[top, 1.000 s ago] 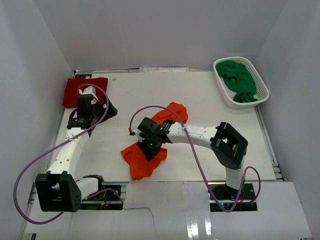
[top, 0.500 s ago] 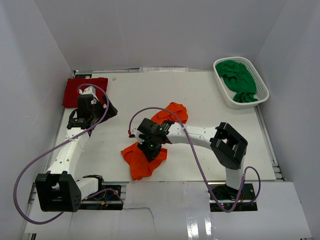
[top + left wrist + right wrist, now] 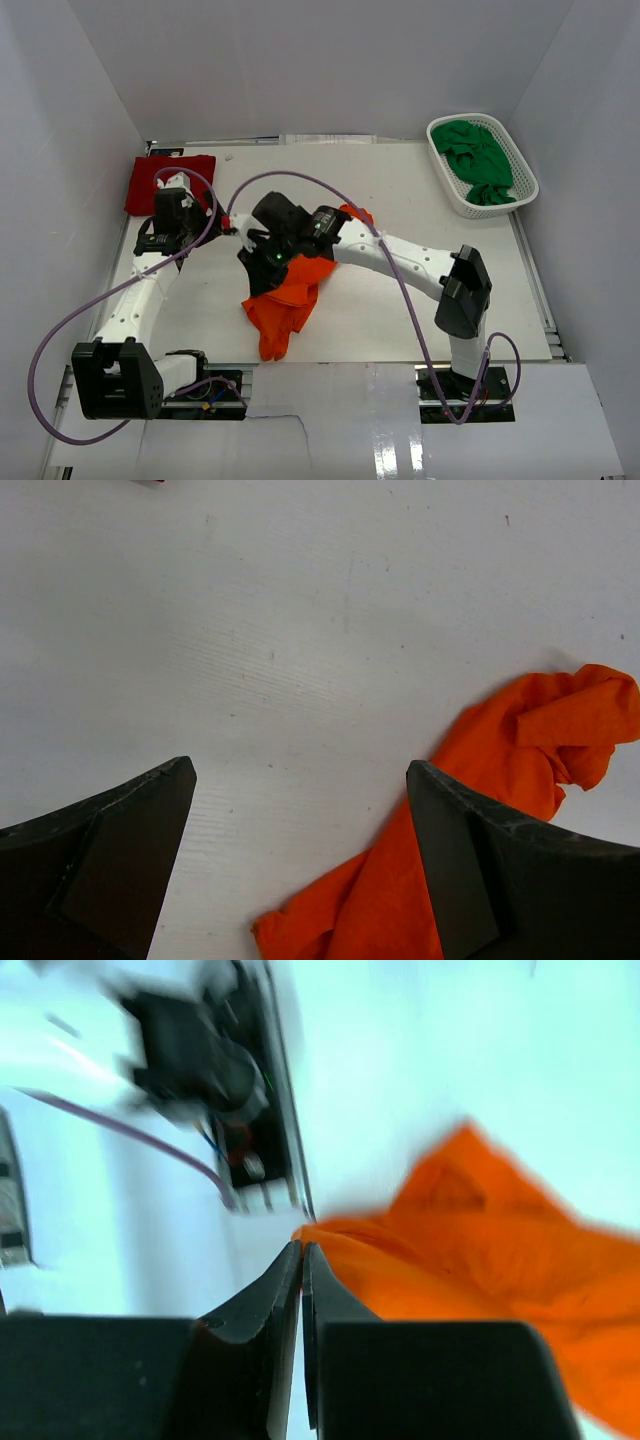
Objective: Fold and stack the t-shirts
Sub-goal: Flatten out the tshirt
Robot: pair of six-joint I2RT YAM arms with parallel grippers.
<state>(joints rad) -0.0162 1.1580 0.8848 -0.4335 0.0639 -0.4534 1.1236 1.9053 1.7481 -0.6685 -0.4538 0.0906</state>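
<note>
Nearest the arm bases, toward the front middle of the bench (image 3: 400,190), the orange t-shirt (image 3: 285,300) lay crumpled in a long heap, with one part drawn up off the surface. The right pincer (image 3: 301,1253) had its jaws pressed together on a thin edge of that orange cloth, caught only at the very tips as far as the blurred wrist view showed. Just left of it, the left pincer (image 3: 300,770) hung above bare bench with its jaws spread wide and nothing between them, the orange cloth lying off to its right. The two wrists stood close together.

Farther back, the dark red t-shirt (image 3: 168,183) sat as a flat rectangle in the far-left corner, apparently folded. At the far right, the green t-shirt (image 3: 478,160) lay bunched inside the white basket (image 3: 447,197), not yet dealt with.

Several things looked likely to go wrong. So slight a pinch could slip under the weight of the hanging cloth, dropping the shirt back into a heap. A pull on a random fold, not a hem or shoulder, would lift a lump instead of spreading it. With the arms so near each other, a careless sweep might knock them together or snag a cable.
</note>
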